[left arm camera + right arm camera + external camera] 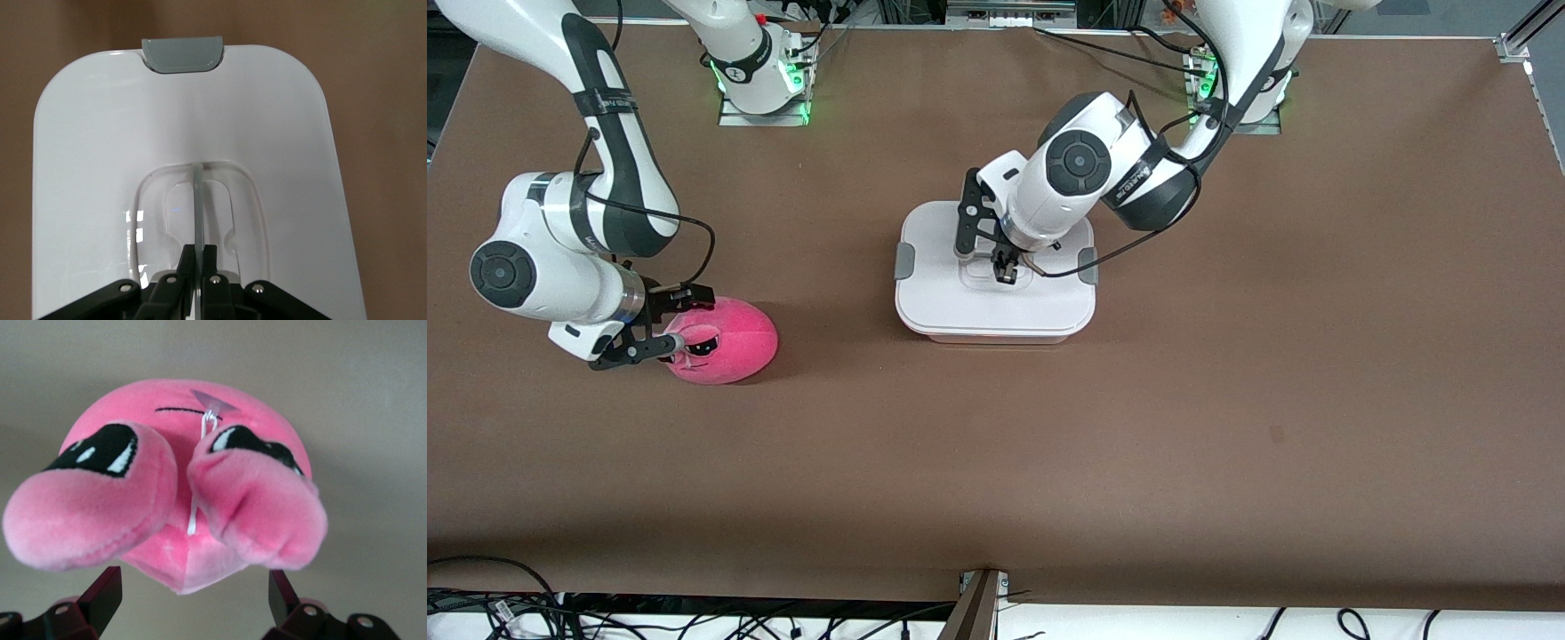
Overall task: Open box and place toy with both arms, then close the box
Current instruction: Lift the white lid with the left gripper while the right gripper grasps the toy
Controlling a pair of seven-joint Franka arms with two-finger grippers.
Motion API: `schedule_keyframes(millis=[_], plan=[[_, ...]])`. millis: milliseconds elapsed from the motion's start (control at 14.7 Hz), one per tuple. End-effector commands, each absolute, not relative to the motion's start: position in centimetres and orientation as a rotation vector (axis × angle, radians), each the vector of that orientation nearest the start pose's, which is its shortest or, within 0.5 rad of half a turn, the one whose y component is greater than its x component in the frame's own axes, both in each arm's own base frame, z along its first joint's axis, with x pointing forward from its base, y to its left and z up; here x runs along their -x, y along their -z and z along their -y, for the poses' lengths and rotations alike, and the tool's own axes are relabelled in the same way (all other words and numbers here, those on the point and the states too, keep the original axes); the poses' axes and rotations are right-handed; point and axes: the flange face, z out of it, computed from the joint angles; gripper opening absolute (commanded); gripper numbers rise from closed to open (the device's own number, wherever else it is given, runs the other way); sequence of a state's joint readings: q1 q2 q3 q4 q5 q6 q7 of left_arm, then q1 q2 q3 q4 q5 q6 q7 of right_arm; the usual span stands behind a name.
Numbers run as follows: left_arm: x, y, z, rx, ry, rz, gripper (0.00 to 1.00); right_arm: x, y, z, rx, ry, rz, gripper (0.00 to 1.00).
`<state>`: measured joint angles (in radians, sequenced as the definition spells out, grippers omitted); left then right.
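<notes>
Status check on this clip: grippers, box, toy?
Left gripper shut on lid handle, box still closed. Right gripper open just above plush pig on table. Nothing in the way.

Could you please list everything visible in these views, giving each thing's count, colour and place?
box: one, white lid on, grey clips, mid-table.
handle: one, clear, centre of the lid.
toy: one, hot pink, on the table toward the right arm's end.
table: one, brown, under everything.
left gripper: one, black, shut on the handle.
right gripper: one, black, open just above the toy.
</notes>
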<state>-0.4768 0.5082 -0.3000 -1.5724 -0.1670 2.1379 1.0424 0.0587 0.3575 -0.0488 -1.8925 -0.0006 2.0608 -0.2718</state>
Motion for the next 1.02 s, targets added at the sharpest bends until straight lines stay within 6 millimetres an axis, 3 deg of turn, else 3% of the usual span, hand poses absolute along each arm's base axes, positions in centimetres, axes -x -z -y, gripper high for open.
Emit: schedule_keyframes(millis=[0,136,205,477,682,818,955], plan=[[-51.2,-41.3,46.4,2.142,0.264,-2.615,0.0,-60.3,-30.5,-0.7,3.067,-0.235,0.547,0.55],[-50.7,-43.7,45.6,2.138,0.24,-2.616,0.0,-60.5,-30.4,-0.7,3.064,-0.23,0.562,0.13],[-50.5,-45.1,44.6,2.141,0.194,-2.614,0.0,-60.6,-30.5,-0.8,3.065,-0.226,0.562,0.0],[-53.3,-51.5,36.9,2.212,-0.063,-2.61,0.0,-61.3,-31.7,-1.8,3.066,-0.191,0.604,0.0],[-56.2,-52.4,29.2,2.243,-0.186,-2.646,0.0,-62.6,-34.3,-3.7,2.992,-0.109,0.891,0.0],[-57.9,-52.7,21.9,2.271,-0.25,-2.657,0.0,-63.1,-36.2,-5.0,2.97,-0.077,0.963,0.0],[-59.9,-53.0,12.7,2.45,-0.258,-2.512,0.0,-63.5,-38.8,-7.3,2.918,-0.103,1.053,0.0]])
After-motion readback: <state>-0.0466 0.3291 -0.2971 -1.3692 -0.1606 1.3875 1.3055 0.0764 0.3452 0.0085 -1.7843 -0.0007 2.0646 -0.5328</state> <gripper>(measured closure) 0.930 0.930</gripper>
